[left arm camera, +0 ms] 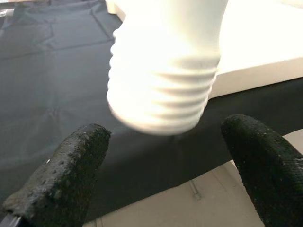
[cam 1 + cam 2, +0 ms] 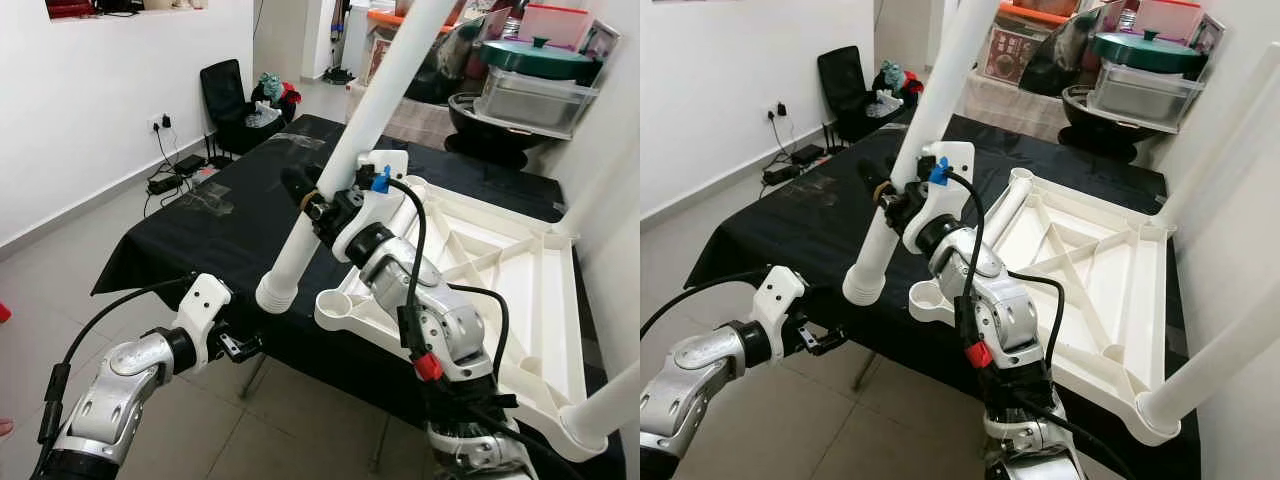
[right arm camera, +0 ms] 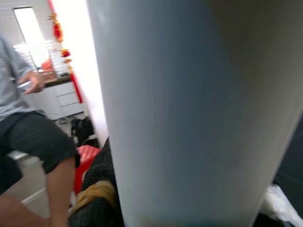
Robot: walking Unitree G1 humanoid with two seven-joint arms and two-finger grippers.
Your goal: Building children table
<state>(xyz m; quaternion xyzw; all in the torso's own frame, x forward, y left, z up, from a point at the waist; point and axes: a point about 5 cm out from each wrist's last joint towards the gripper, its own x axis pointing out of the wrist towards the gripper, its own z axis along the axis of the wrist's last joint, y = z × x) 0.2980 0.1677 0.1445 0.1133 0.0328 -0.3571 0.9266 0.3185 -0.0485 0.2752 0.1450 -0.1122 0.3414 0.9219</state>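
Note:
A white tabletop lies upside down on a black-clothed table. Two white legs stand in its right-hand corners. My right gripper is shut on a third white leg, which it holds tilted. The leg's ribbed threaded end hangs just left of the empty near corner socket. My left gripper is open at the near table edge, under that end. In the left wrist view its two black fingers flank the ribbed end without touching it.
A black chair with clothes and cables stands by the left wall. Pots and a lidded container sit at the back right. A person sits in the room, seen in the right wrist view. Bare floor lies to the left.

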